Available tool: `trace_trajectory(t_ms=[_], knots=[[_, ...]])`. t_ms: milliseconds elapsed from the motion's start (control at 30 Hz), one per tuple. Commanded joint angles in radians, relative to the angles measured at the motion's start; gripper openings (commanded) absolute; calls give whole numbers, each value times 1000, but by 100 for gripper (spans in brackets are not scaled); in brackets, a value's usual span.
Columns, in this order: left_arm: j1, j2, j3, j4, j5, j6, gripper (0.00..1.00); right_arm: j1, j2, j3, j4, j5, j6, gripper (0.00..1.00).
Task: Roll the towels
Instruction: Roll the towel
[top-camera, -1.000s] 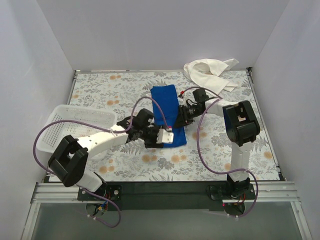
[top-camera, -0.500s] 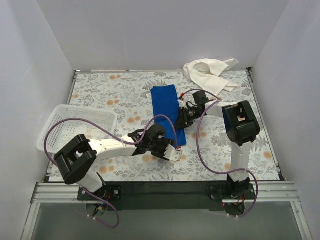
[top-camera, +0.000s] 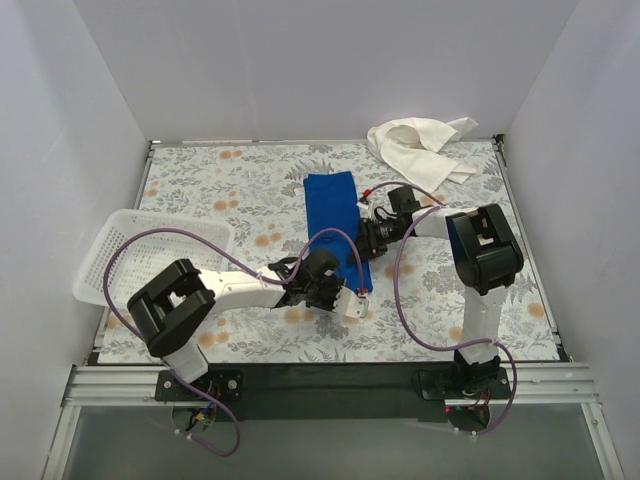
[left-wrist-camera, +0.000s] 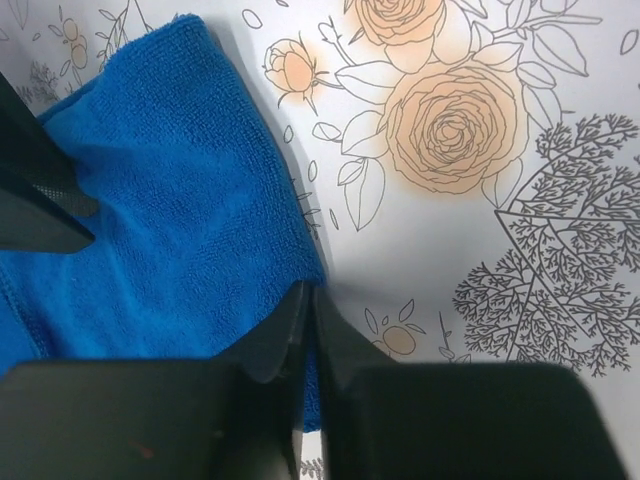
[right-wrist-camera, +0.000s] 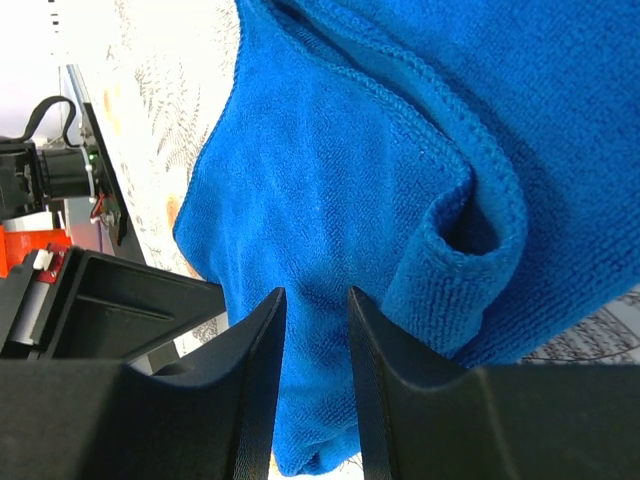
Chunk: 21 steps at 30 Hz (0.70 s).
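The royal blue towel lies as a long strip in the middle of the table. My left gripper is at its near edge, toward the left corner. In the left wrist view the gripper is shut, with the blue towel's edge pinched between the jaws. My right gripper is at the towel's right edge, halfway along. In the right wrist view the gripper has a narrow gap filled with the blue towel, and a curled fold sits beside it. The white towel lies crumpled at the far right.
A white perforated basket stands at the left edge of the table. The floral tablecloth covers the table, with white walls on three sides. Purple cables loop from both arms over the table.
My left gripper has moved from on top of the towel's near end toward the near right, to its edge. The towel's near end looks narrower. The right gripper has barely moved.
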<state>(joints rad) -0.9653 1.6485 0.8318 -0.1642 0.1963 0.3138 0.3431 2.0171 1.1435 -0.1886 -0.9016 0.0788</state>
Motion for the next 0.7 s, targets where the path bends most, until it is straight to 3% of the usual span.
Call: trace_trajectory(t_ms=[0,233,467,667], knots=[[-3,-4,21,-81,11,-18,1,27,17,-70,-75,79,-45,33],[-23,-81,21,-228,146,-10,0,30,-40,-83,-103,56,-59,33],[-24,-130,30,-241,172,-51,0,36,-103,-90,-158,36,-108,34],[-24,-141,90,-296,206,-78,0,37,-217,-73,-195,38,-155,45]])
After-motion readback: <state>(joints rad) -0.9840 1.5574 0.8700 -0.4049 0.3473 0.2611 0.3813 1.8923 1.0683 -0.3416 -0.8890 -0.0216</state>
